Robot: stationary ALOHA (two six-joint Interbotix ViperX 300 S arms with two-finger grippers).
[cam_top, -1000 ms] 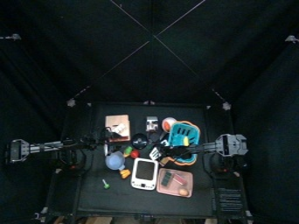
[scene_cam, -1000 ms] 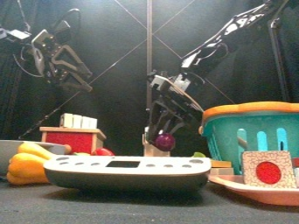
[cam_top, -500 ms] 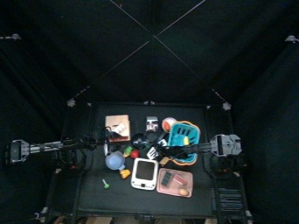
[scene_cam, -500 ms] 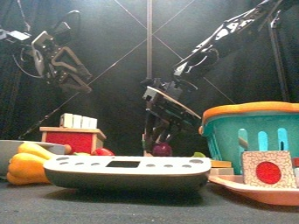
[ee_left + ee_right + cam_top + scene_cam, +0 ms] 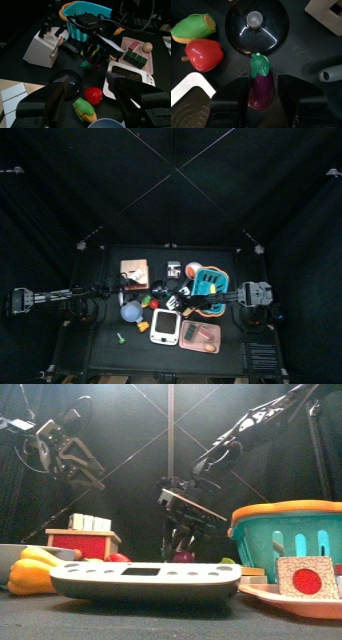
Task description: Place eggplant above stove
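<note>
Eggplant (image 5: 260, 88): we judge this purple toy light, stiff and slick-skinned; we hold it across its plump body.
Location: in the right gripper, low over the table, green cap near the black domed lid (image 5: 256, 26).
Right gripper (image 5: 258, 102): jaws closed on the eggplant, holding it.
Left gripper (image 5: 93, 95): open, raised well apart.

Glossy purple plastic eggplant (image 5: 260, 89) with matt green cap, shiny black lid (image 5: 256, 30) with a metal-looking knob, glossy red pepper (image 5: 204, 54), smooth teal plastic basket (image 5: 289, 537), matt white scale (image 5: 144, 581), matt black table (image 5: 308, 45)
</note>
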